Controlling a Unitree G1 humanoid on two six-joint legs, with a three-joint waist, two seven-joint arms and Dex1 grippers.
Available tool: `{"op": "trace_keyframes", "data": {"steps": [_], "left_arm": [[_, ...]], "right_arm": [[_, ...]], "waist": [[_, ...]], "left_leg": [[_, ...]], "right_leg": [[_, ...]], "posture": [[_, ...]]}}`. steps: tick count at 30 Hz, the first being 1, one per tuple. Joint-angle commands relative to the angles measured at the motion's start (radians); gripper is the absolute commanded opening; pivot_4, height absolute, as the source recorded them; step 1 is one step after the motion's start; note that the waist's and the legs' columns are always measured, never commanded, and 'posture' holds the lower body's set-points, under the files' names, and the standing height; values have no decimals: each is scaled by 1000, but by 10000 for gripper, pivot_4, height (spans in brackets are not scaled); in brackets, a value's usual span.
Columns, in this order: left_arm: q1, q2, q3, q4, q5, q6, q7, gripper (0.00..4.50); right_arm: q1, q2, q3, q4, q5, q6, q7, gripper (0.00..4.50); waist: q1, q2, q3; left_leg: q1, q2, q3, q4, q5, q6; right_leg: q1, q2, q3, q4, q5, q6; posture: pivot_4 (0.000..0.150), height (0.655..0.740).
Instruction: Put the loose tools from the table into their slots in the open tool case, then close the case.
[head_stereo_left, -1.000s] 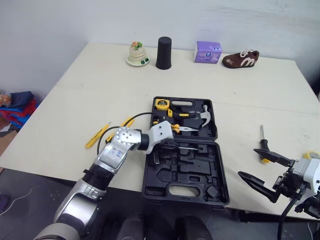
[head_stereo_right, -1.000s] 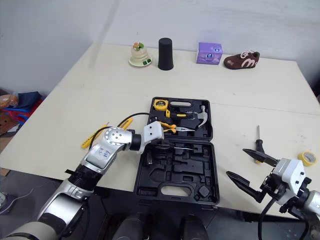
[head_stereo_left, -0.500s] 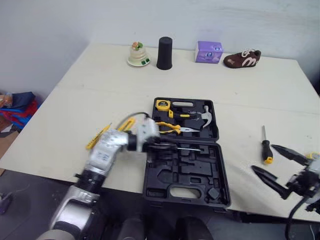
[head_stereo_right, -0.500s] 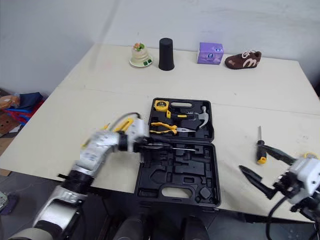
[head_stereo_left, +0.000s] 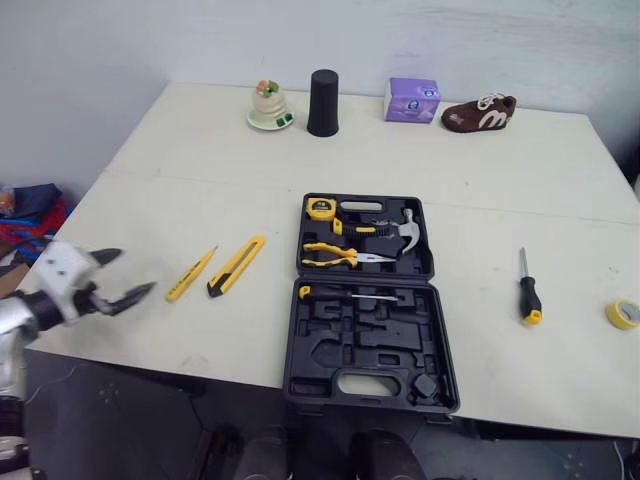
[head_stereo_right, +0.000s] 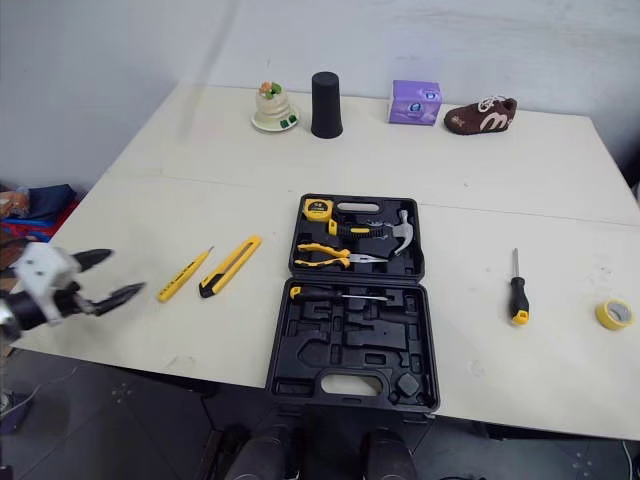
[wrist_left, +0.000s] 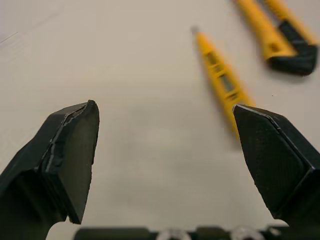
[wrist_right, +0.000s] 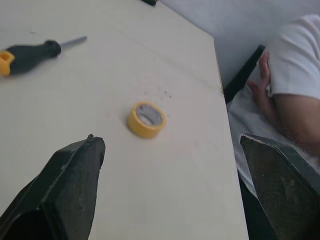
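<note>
Your left pincer (head_stereo_left: 135, 271) gapes wide, left of the open tool case (head_stereo_left: 372, 345) beyond the slim yellow tool (head_stereo_left: 191, 273) and utility knife (head_stereo_left: 236, 266) — your right pincer (wrist_right: 170, 145), wide too, faces the tape roll (wrist_right: 146, 119) and screwdriver (wrist_right: 31, 51) right of it.

- On the brown shoe with white laces (head_stereo_left: 479, 112), at one o'clock on the table, we make out a white mark on its side shaped like a letter "m".
- The small purple box (head_stereo_left: 412, 100), at twelve o'clock, carries print we cannot read.
- The yellow round tape measure (head_stereo_left: 321, 208), at eleven o'clock in the black plastic tool case (head_stereo_left: 372, 345), has an illegible face label.
</note>
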Motion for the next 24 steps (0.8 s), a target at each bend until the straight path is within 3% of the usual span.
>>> {"op": "trace_keyframes", "data": {"steps": [1, 5, 9, 15, 20, 24], "left_arm": [[63, 55, 106, 100, -12, -31, 46, 44600], [110, 50, 157, 125, -27, -34, 86, 44600], [150, -6, 152, 21, -60, 9, 91, 44600], [67, -66, 66, -149, -116, 110, 38, 44600], [-118, -115, -126, -397, -177, 272, -20, 44600], [-141, -117, -247, -573, -243, 415, -111, 44600]], "right_arm": [[40, -24, -50, 91, 21, 1, -32, 45000], [36, -21, -49, 109, 41, 17, -73, 45000], [-3, -11, 4, 62, 58, 98, -105, 45000], [-18, 39, 124, -221, 53, 165, -120, 45000], [3, -15, 262, -696, 98, 694, -416, 45000], [-37, -92, 320, -967, 360, 1081, -558, 45000]], "waist": [[-3, 3, 1], [-5, 5, 0], [-7, 5, 0], [-2, 4, 0], [10, 5, -1], [-3, 5, -1]], "left_leg": [[0, 0, 0, 0, 0, 0], [1, 0, 3, -8, 1, -1], [1, 0, 4, -13, 4, -4], [-1, 0, 5, -13, 7, -5], [-5, -2, 5, -12, 9, -6], [-5, -1, 5, -16, 14, -8]], "right_leg": [[0, 0, 0, 0, 0, 0], [-4, -1, 2, -1, 0, -1], [-7, -1, 3, 0, -1, -1], [-11, 0, 2, 4, 0, -2], [-14, -1, 3, 6, 0, -1], [-16, 2, 3, 4, 0, -2]], "posture": [[1500, 7341], [1500, 7341], [1500, 7341], [1500, 7341], [1500, 7341], [1500, 7341]]}}
